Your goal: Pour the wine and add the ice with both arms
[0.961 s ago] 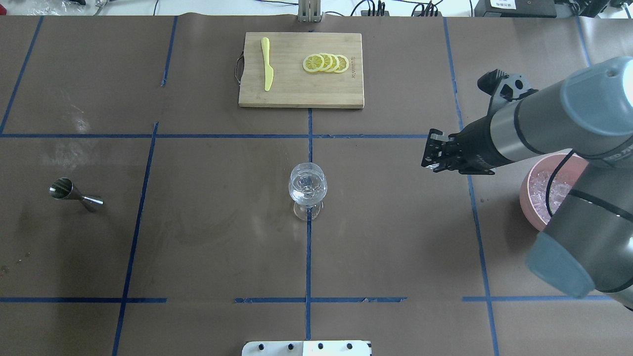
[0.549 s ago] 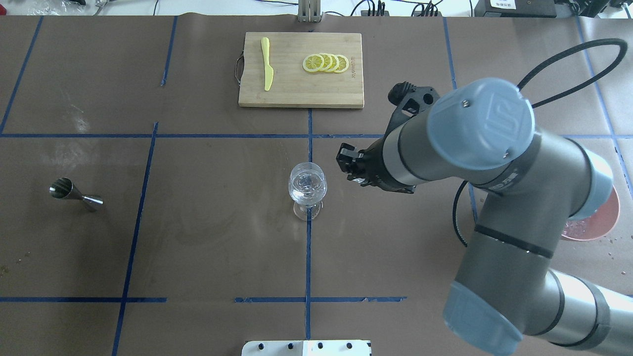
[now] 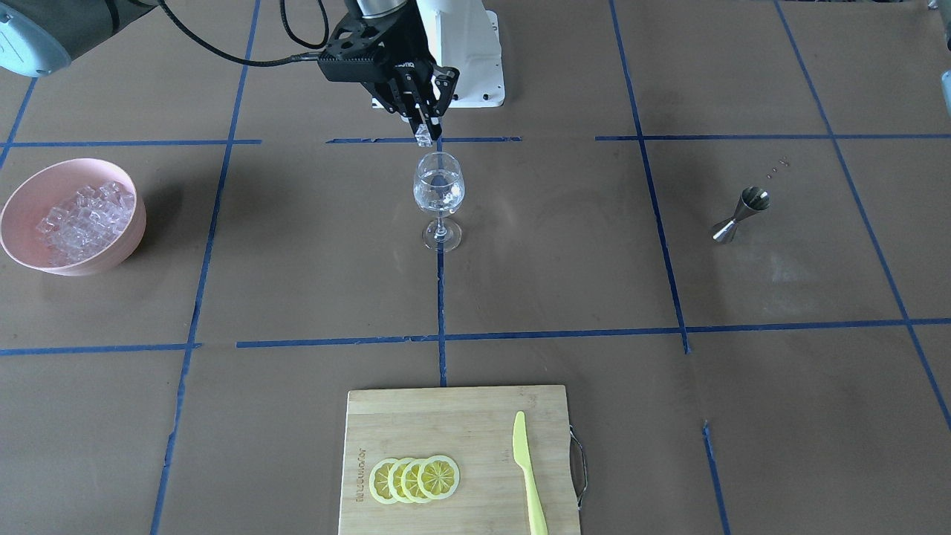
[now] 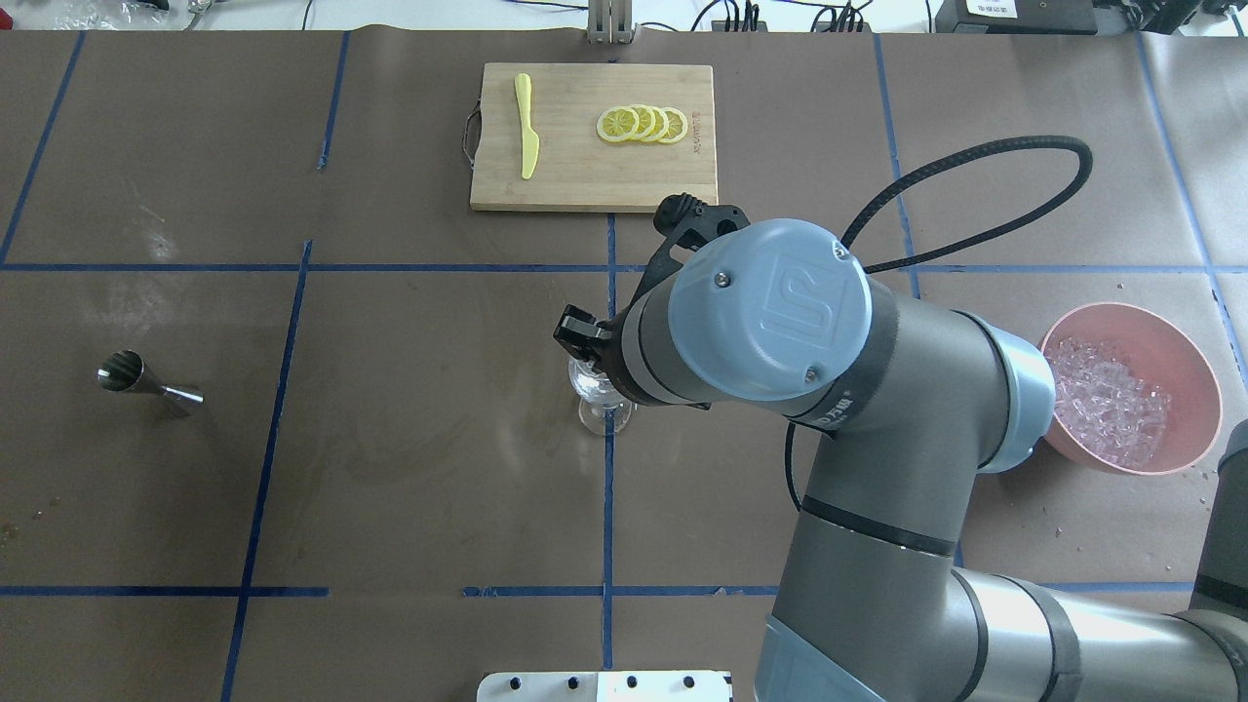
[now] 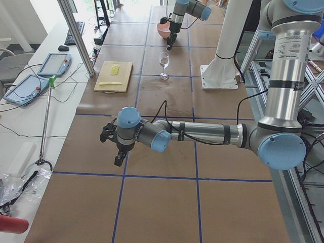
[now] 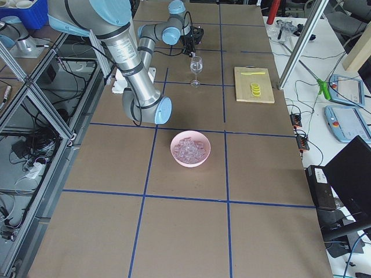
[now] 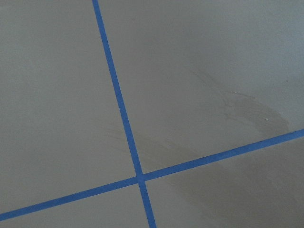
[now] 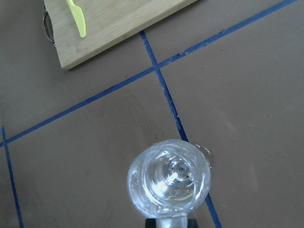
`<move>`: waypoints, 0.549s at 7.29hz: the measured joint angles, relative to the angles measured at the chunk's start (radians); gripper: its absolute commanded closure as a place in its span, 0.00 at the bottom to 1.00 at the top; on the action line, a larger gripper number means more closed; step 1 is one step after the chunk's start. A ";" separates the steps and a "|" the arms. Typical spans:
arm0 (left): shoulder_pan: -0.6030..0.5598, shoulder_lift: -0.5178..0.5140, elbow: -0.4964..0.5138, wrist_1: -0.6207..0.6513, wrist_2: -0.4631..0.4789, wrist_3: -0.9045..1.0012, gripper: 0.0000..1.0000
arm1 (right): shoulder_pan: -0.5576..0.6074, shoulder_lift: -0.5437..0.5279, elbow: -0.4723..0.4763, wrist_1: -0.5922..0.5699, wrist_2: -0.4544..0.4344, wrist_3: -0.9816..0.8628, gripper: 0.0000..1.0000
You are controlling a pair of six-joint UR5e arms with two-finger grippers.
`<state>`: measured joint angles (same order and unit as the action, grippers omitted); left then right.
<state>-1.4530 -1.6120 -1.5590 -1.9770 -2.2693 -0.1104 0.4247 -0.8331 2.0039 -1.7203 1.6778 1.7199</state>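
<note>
A clear wine glass (image 3: 438,186) stands at the table's middle with some clear contents in its bowl. My right gripper (image 3: 424,128) hangs just above its rim, shut on a small clear ice cube (image 3: 423,137). In the overhead view the right arm hides most of the glass (image 4: 589,386). The right wrist view looks straight down into the glass (image 8: 168,183). The heap of ice (image 3: 82,215) lies in a pink bowl (image 3: 111,260). My left gripper (image 5: 118,162) shows only in the exterior left view, over bare table, and I cannot tell its state.
A steel jigger (image 4: 146,382) lies on its side far to the robot's left. A wooden cutting board (image 4: 585,185) with lemon slices (image 4: 643,124) and a yellow knife (image 4: 527,127) sits at the far side. The pink bowl (image 4: 1131,314) stands at the robot's right.
My right arm has swung from beside the pink bowl leftwards to above the wine glass, carrying the ice cube. The bowl is uncovered now.
</note>
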 measured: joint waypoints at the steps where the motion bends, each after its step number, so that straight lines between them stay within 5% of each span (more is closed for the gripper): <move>1: -0.002 0.005 -0.008 0.001 -0.001 -0.001 0.00 | 0.000 0.019 -0.027 0.001 -0.008 0.002 1.00; 2: -0.002 0.012 -0.013 -0.001 -0.001 -0.003 0.00 | 0.000 0.028 -0.043 0.002 -0.016 0.002 1.00; 4: -0.003 0.022 -0.015 -0.005 -0.003 -0.005 0.00 | 0.000 0.033 -0.054 0.004 -0.027 0.003 0.00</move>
<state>-1.4557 -1.5896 -1.5744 -1.9823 -2.2719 -0.1158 0.4248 -0.8000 1.9498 -1.7168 1.6505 1.7226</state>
